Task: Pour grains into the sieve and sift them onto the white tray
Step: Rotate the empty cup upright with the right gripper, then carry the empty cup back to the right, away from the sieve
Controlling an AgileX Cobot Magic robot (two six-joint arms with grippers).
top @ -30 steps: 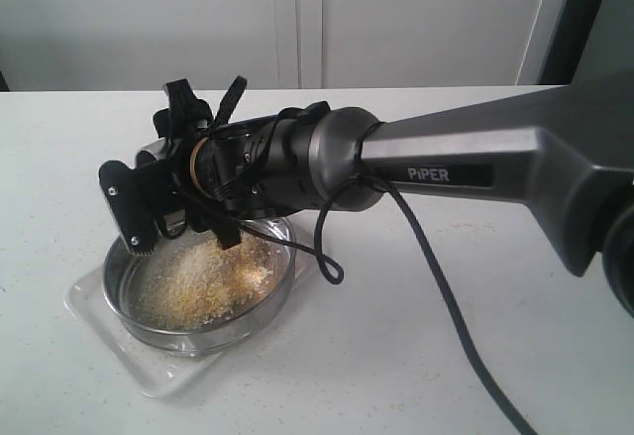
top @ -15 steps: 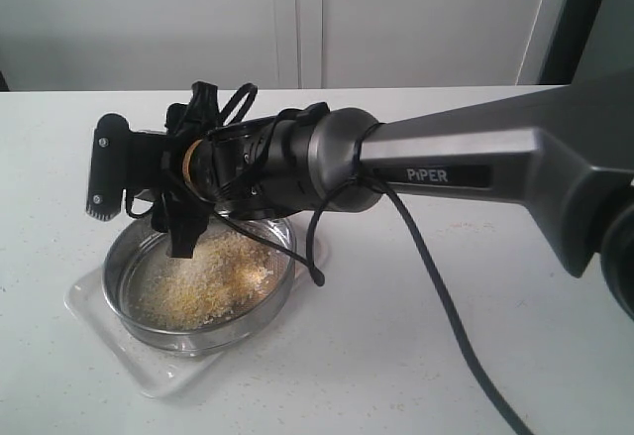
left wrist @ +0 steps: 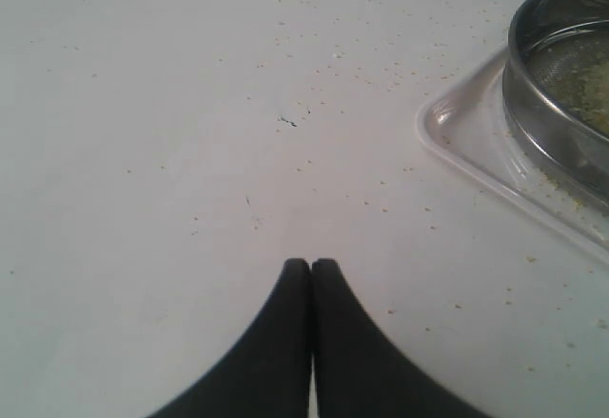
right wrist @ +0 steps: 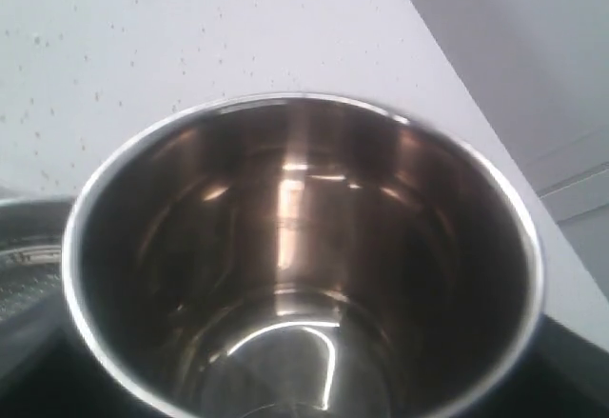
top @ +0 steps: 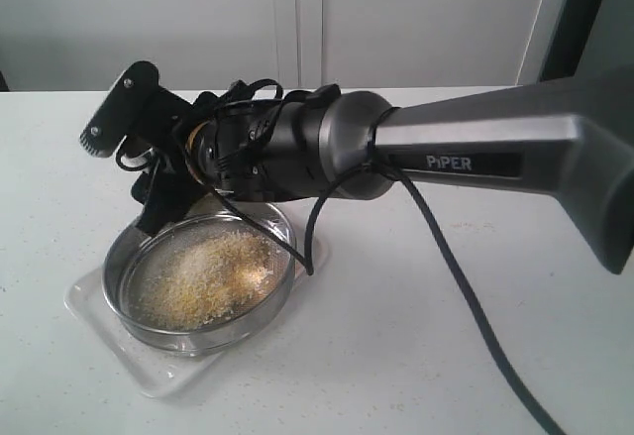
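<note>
Entry, robot body only. On the right arm (top: pixel 535 143) we record a long link in matt silver-grey, narrowing toward the wrist. A black strip along its side carries the white lettering "PiPER" (top: pixel 448 163). The wrist housing (top: pixel 297 153) is a dark gunmetal cylinder with a slight gloss, and we note a tan ring (top: pixel 191 146) at its front end. One thick black cable (top: pixel 446 267) leaves the wrist and hangs loose, and thinner black wires (top: pixel 248 90) arc over the mount.

The right pincer (top: pixel 124 182) has flat black fingers (top: pixel 119 108) with a toothed tip edge; one shows a pale screw head (top: pixel 126 82).

The left pincer (left wrist: pixel 311 268) is smooth matt black, broad at the base and curving to narrow rounded tips.
</note>
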